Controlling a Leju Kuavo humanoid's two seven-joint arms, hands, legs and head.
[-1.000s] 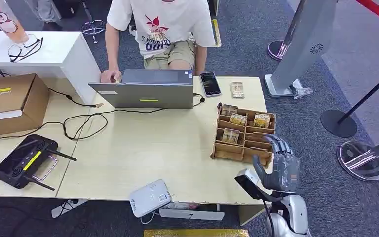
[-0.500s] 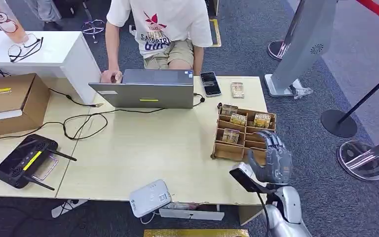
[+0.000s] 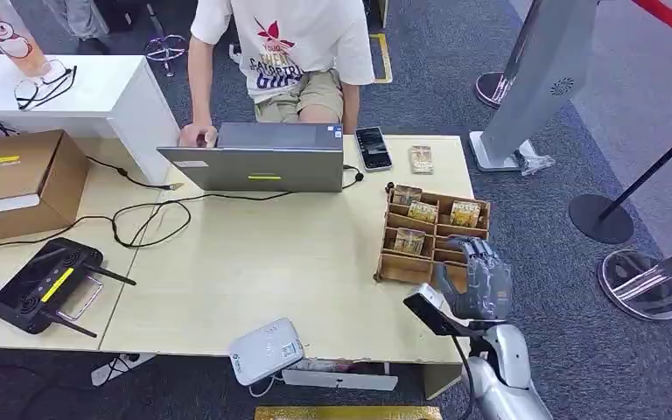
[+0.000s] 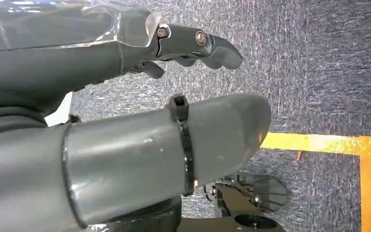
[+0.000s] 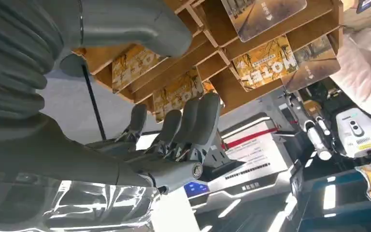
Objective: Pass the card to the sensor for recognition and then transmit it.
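Observation:
A wooden card rack (image 3: 405,268) stands on the right part of the table and holds several yellow-printed cards (image 3: 422,211). My right hand (image 3: 479,282) hovers at the rack's near right corner, fingers stretched and apart from the thumb, with nothing in it. The right wrist view has those fingers (image 5: 189,124) just short of the rack (image 5: 222,82) and its cards (image 5: 266,63). The white sensor box (image 3: 266,350) sits at the table's front edge. My left hand (image 4: 149,125) hangs over the carpet, holding nothing.
A person sits behind a grey laptop (image 3: 262,157) at the far side. A phone (image 3: 373,148) and a loose card (image 3: 420,159) lie beside it. Cables, a black controller (image 3: 39,284) and a cardboard box (image 3: 17,179) are on the left. Barrier stands (image 3: 602,217) are to the right.
My right hand has shifted a little left and inward, from beside the rack's right end to over its near right corner. It still holds nothing.

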